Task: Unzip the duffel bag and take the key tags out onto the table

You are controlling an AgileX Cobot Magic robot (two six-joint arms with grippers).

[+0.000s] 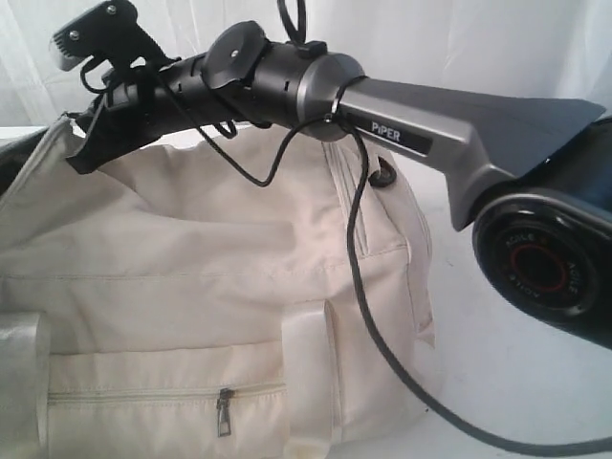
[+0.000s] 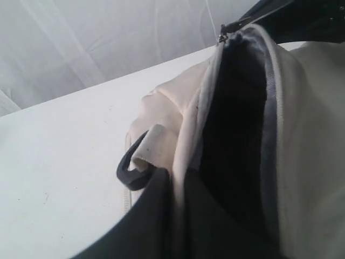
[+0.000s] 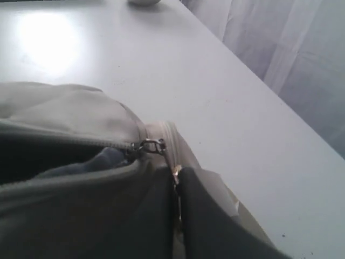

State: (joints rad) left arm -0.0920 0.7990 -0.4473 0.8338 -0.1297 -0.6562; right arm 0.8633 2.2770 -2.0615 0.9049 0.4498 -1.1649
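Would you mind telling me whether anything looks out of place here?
Only the arm's black cable, draped loose across the side of the duffel bag, where it might snag. Nothing looks spilled or torn.

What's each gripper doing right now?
Left gripper: closed, pinching the bag at its opening edge.
Right gripper: closed on the top zipper's pull.

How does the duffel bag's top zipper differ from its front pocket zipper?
The top zipper is open, showing a dark interior; the front pocket zipper looks shut. The top zipper's slider sits at the bag's end; the pocket zipper's pull hangs down along its seam. Both have metal pulls on the cream duffel bag.
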